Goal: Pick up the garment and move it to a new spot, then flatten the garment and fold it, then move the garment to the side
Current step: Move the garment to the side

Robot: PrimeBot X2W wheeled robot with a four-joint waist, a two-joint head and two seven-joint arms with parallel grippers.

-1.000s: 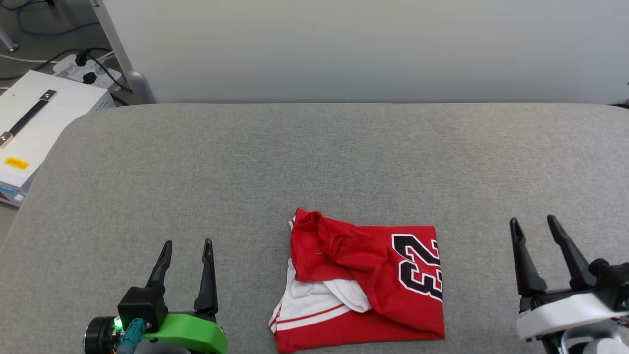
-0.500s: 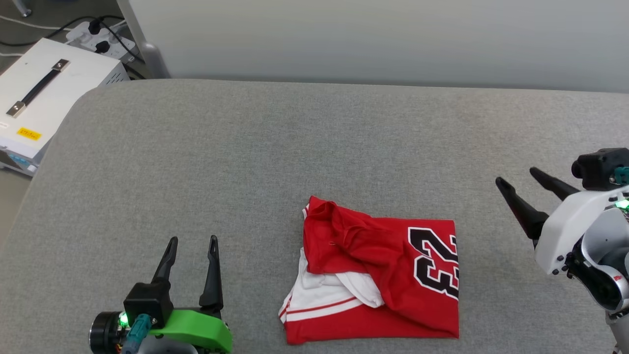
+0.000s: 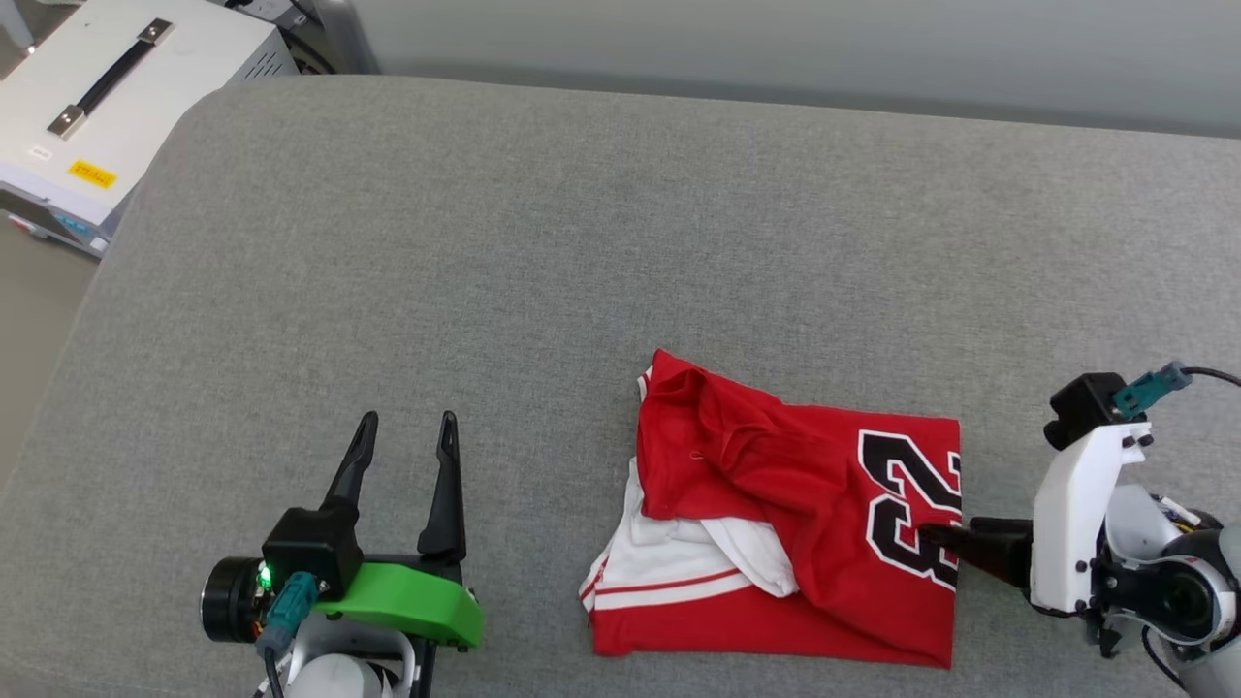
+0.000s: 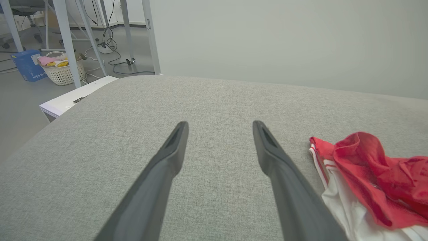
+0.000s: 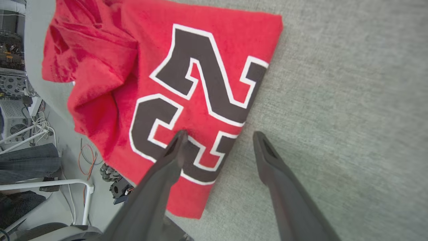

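As the crumpled red jersey T-shirt (image 3: 766,485) with white sleeves lies to its left, the nearer right gripper (image 5: 220,134), jaws spread and empty, straddles its right edge.

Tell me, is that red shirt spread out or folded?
Folded, though untidily: the garment lies as a compact rectangle, red layers bunched over a white sleeve.

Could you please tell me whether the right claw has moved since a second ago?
Yes. Against the rumpled red-and-white jersey T-shirt, the right claw has swung leftward: from well clear of the shirt's right edge to straddling that edge.
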